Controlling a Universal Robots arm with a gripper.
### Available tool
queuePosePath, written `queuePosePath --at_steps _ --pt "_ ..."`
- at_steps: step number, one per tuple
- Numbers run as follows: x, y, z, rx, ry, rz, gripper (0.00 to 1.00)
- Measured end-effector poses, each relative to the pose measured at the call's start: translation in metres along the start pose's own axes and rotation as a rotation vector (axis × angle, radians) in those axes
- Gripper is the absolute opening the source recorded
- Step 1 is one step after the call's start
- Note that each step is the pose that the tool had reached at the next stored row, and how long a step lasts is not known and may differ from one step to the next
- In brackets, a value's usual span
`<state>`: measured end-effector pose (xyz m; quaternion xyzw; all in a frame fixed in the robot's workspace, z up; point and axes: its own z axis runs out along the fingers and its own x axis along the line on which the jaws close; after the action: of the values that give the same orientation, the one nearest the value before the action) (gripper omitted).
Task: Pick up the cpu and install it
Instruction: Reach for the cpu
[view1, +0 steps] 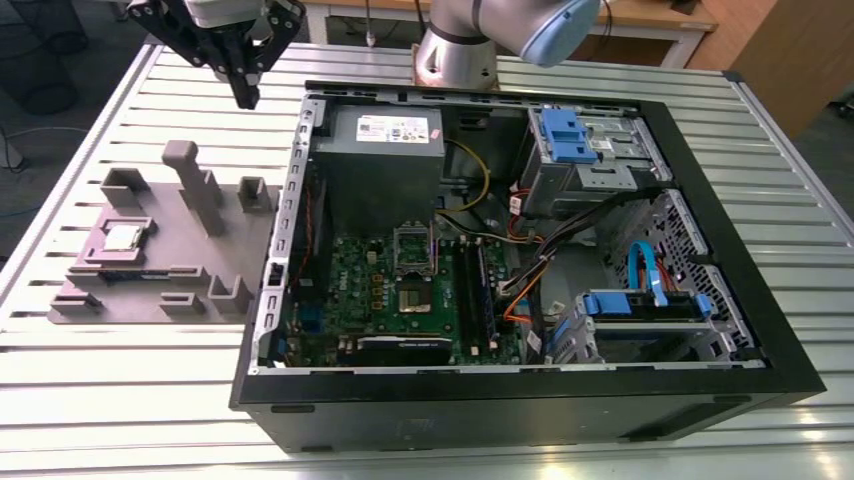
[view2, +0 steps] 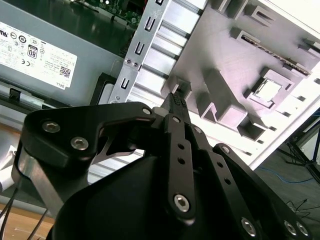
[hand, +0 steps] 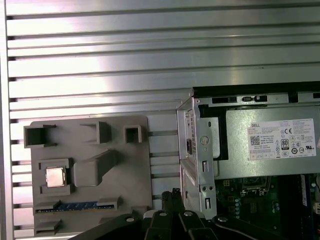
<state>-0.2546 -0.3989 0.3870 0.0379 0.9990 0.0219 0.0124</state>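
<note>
Exterior view | step: approach, cpu (view1: 124, 236) not yet picked up | jaws closed together, empty, hovering over worktop (view1: 80, 130) beside case (view1: 534, 395) far corner | cpu sits in grey tray (view1: 174, 250) (exterior view's left of case) | grasp likely needs jaws opened, lowered squarely

I work in a robotics lab or test workshop. My arm's base (view1: 461, 60) stands at the far edge of a slatted aluminium table (view1: 120, 400). The table carries an opened computer case (view1: 534, 410) and, towards the edge on the exterior view's left, a mauve-grey fixture tray (view1: 140, 295). Wooden workbenches (view1: 641, 15) stand beyond, and loose cables (view2: 280, 172) trail across the floor.
</note>
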Motion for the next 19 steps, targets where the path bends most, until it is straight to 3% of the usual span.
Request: queuePosePath --at_steps 19 --pt "0.0067 -0.0005 -0.0001 0.0 -0.0001 0.0 0.1"
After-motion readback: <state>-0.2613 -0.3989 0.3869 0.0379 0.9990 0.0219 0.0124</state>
